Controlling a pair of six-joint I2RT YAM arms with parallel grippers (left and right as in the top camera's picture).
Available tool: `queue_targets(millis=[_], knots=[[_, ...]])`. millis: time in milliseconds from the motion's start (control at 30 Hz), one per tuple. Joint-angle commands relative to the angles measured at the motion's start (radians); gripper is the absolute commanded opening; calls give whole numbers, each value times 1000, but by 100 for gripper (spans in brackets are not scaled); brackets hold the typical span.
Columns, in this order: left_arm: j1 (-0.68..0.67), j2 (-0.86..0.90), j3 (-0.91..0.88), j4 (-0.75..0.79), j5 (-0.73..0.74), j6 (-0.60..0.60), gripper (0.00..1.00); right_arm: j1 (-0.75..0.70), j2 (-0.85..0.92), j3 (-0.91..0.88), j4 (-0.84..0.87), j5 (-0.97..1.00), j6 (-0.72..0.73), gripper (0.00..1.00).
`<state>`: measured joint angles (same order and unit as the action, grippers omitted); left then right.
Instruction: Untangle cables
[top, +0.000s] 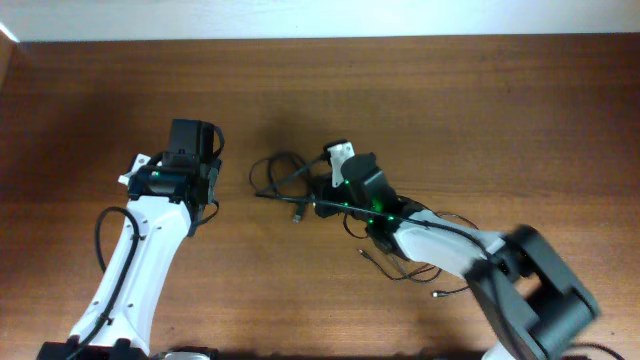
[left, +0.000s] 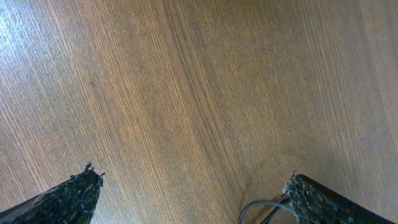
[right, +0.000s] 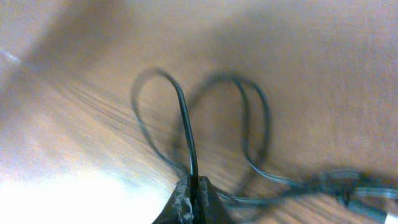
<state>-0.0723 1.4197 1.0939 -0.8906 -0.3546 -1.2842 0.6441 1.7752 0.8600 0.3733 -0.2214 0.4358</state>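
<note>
Where the right arm crosses the tangle, much of the cables (top: 283, 178) is hidden from overhead. They lie in the middle of the worktop (top: 500, 100), with more strands trailing near and right under that arm. The right fingers (right: 186, 202) are pressed together on one black strand, its loops blurred beyond. The left fingers (left: 74, 196) stand wide apart over bare wood, left of the tangle, where a cable bend is cut off at the frame edge.

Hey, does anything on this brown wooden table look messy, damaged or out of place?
The thin black cables lie tangled in overlapping loops, partly under the right arm. The right gripper is shut on one strand. Nothing looks spilled or damaged.
</note>
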Motion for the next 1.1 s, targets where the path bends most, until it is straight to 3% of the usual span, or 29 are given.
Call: queue_targets(millis=[0, 200, 300, 433, 467, 567, 767, 833, 867, 900, 933, 967, 1033, 1067], knots=[[3, 4, 0, 0, 0, -3, 99, 4, -156, -1, 11, -33, -18, 4], [3, 4, 0, 2, 25, 26, 99, 3, -493, 5, 90, 28, -67, 4], [3, 4, 0, 138, 245, 395, 99, 3, -575, 5, 124, 99, -122, 4], [3, 4, 0, 304, 683, 932, 99, 3, -584, 5, 69, 125, -125, 4], [3, 4, 0, 322, 778, 1015, 99, 3, -584, 5, 23, 125, -125, 4], [3, 4, 0, 360, 893, 1099, 99, 3, -584, 5, -119, 130, -126, 4], [3, 4, 0, 369, 893, 1099, 99, 3, -542, 5, -275, 136, -152, 4], [3, 0, 0, 371, 894, 1172, 96, 3, -500, 5, -319, 211, -152, 4], [3, -2, 0, 370, 890, 1223, 89, 3, -488, 5, -334, 250, -151, 4], [3, -2, 0, 370, 864, 1260, 72, 3, -477, 5, -348, 283, -151, 4], [3, -2, 0, 370, 810, 1263, 63, 3, -470, 5, -364, 311, -151, 4], [3, -2, 0, 371, 727, 1263, 100, 3, -465, 5, -375, 325, -151, 4], [3, -2, 0, 363, 566, 1262, 99, 2, -464, 5, -377, 324, -151, 4], [3, -2, 0, 359, 575, 1252, 99, 2, -464, 5, -376, 323, -151, 4]])
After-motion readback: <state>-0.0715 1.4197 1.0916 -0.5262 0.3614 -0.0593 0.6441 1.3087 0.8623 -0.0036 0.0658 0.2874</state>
